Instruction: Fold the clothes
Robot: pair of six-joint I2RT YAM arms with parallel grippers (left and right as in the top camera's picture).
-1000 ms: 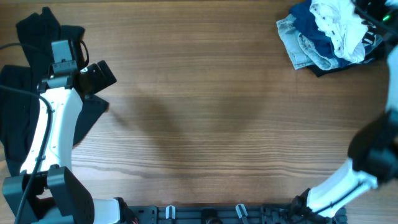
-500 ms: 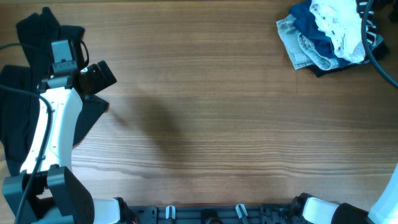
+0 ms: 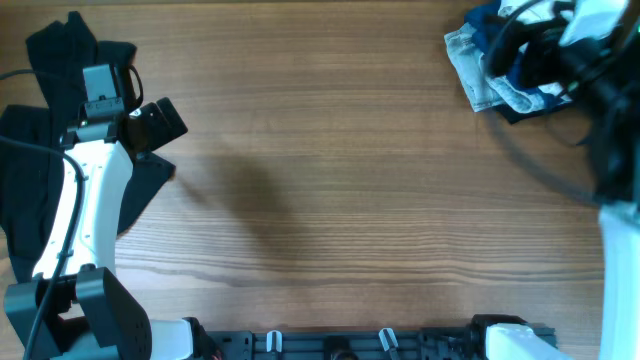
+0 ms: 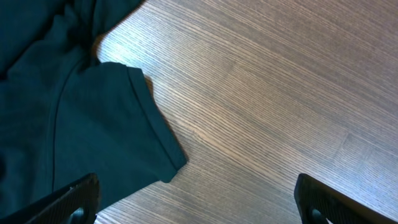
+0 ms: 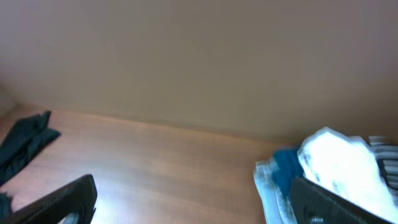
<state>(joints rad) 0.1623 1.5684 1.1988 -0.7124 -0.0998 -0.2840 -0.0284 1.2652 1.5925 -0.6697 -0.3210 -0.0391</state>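
A dark teal garment (image 3: 40, 150) lies crumpled at the table's left edge; its sleeve (image 4: 118, 130) shows in the left wrist view. My left gripper (image 3: 158, 122) hovers over the garment's right edge, open and empty (image 4: 196, 205). A pile of clothes (image 3: 500, 75) sits at the far right corner, with a white piece (image 5: 342, 165), a blue piece (image 5: 287, 167) and light denim (image 5: 268, 190). My right arm (image 3: 590, 40) is blurred above that pile and covers part of it. My right gripper (image 5: 199, 205) is open and empty, with the pile at its right finger.
The bare wooden table (image 3: 340, 180) stretches between the dark garment and the pile. The dark garment also shows far left in the right wrist view (image 5: 25, 143). A plain wall (image 5: 199, 56) stands behind the table.
My right arm has swung in from the right edge over the pile at the far right corner, now hiding the white piece from above. The left arm has not moved.
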